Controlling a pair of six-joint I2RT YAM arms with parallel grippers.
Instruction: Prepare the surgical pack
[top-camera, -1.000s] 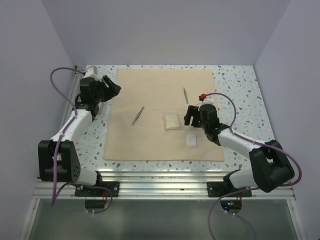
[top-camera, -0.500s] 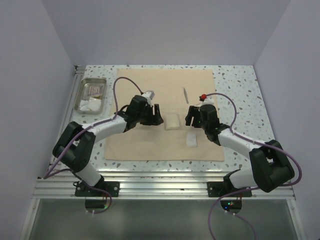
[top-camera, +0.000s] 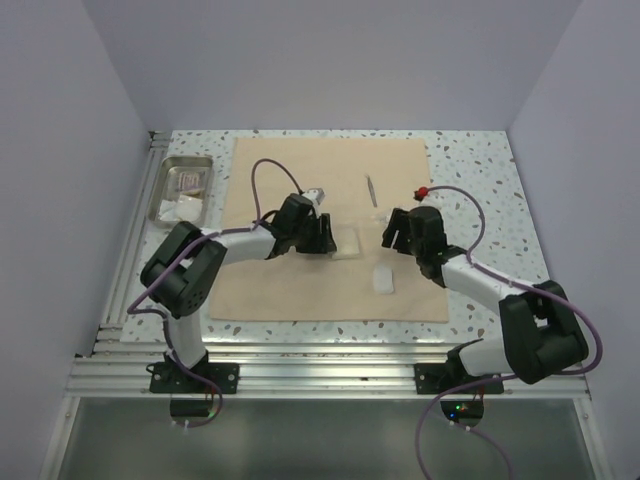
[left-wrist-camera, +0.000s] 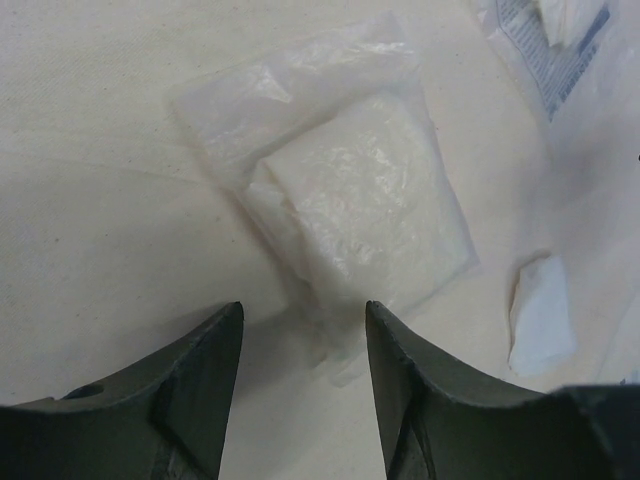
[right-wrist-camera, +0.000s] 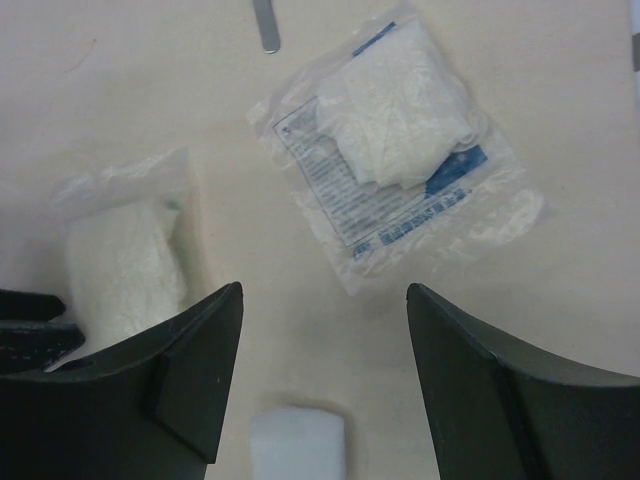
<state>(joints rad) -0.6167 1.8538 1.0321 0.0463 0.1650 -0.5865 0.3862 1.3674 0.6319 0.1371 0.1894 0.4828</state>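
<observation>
The tan cloth wrap (top-camera: 300, 285) lies spread flat on the table. A clear packet of white gauze (top-camera: 348, 242) lies at its middle. My left gripper (top-camera: 325, 238) is open and empty, its tips at the packet's near edge (left-wrist-camera: 350, 200) in the left wrist view (left-wrist-camera: 302, 320). My right gripper (top-camera: 390, 232) is open and empty, hovering over the cloth (right-wrist-camera: 325, 300). A blue-printed packet (right-wrist-camera: 400, 150) lies ahead of it and a small white pad (right-wrist-camera: 297, 445) lies between its fingers. The steel tray (top-camera: 165, 185) stands off the cloth at far left.
A thin metal tool (top-camera: 371, 190) lies on the cloth beyond the right gripper. The small white pad (top-camera: 383, 280) sits near the cloth's front right. The tray holds white packets (top-camera: 185, 182). The printed packet (left-wrist-camera: 550, 40) shows at the top right of the left wrist view.
My left arm swung from the tray at far left across the cloth to the gauze packet at centre. The right gripper shifted slightly right. The metal tool at centre left no longer shows.
</observation>
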